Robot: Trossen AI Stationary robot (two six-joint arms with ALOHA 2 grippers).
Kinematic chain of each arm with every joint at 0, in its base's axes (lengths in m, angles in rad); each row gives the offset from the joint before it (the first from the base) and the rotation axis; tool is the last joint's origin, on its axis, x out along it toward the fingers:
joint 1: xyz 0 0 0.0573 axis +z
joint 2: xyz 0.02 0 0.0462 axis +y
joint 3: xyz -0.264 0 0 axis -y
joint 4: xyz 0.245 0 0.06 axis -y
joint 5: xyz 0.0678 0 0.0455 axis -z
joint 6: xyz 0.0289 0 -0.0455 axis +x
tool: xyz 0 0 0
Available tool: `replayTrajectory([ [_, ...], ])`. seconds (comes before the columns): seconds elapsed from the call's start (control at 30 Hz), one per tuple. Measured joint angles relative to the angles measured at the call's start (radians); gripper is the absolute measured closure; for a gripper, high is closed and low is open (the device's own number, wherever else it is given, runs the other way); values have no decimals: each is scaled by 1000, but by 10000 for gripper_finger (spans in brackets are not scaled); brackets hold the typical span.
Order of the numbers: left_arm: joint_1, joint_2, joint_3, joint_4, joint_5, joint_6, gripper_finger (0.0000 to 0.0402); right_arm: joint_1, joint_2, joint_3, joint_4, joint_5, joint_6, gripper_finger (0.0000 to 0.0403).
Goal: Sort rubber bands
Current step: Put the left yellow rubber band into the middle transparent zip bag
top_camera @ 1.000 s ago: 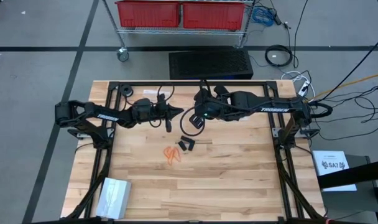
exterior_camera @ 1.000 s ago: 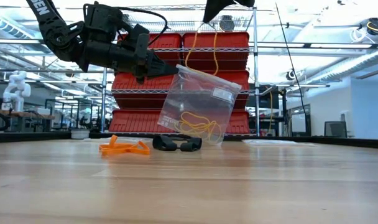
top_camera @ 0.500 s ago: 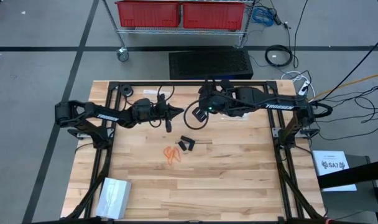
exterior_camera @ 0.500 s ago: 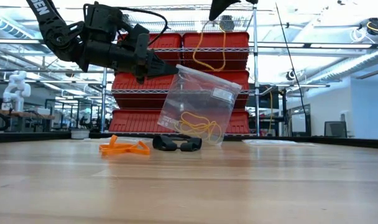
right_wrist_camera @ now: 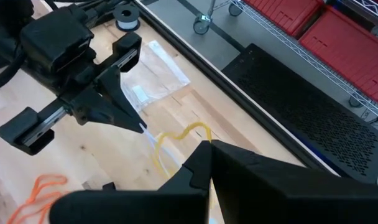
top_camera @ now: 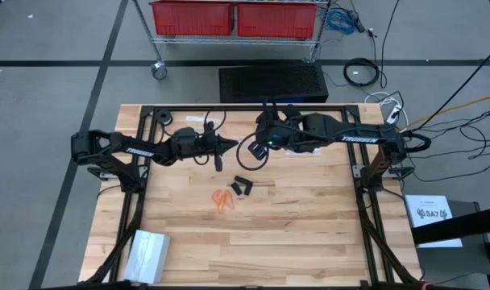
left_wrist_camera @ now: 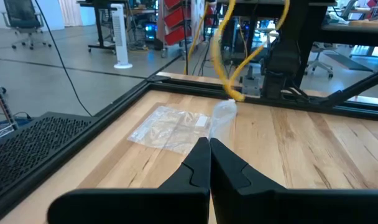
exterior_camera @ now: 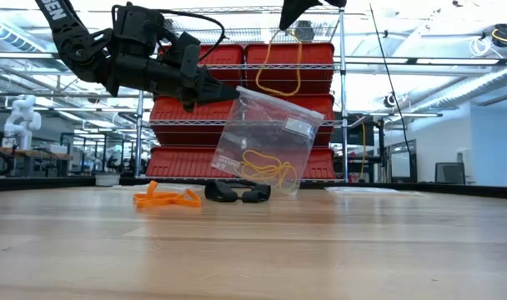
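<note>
Two arms meet over the far half of your table; the near half is bare wood, apart from a stack of clear bags at the 7 o'clock corner.

Left gripper: raised above the table, fingers together, clamped on the top corner of a clear plastic bag that hangs tilted, its lower edge at the table. Pale yellow rubber bands sit in the bottom of that bag.

Right gripper: at about 3 o'clock from the left one in the high view, close beside it. Its fingers are pinched shut on a yellow rubber band that hangs in a long loop just above the bag's mouth.

Orange rubber bands lie on the table at 6 o'clock from the left gripper, well below both sets of fingers. Black rubber bands lie just beside them at 2 o'clock. A flat empty bag rests near the far table edge.

Against half a second ago: the arms, the bag and both piles on the table look unchanged. A second ago, the yellow loop hung lower, its end nearer the bag's mouth.
</note>
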Motion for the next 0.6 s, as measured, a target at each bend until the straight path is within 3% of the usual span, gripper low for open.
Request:
replayTrajectory([
  [0.6, 0, 0, 0, 0, 0, 0, 401, 16, 21, 0, 0, -21, 27, 403],
])
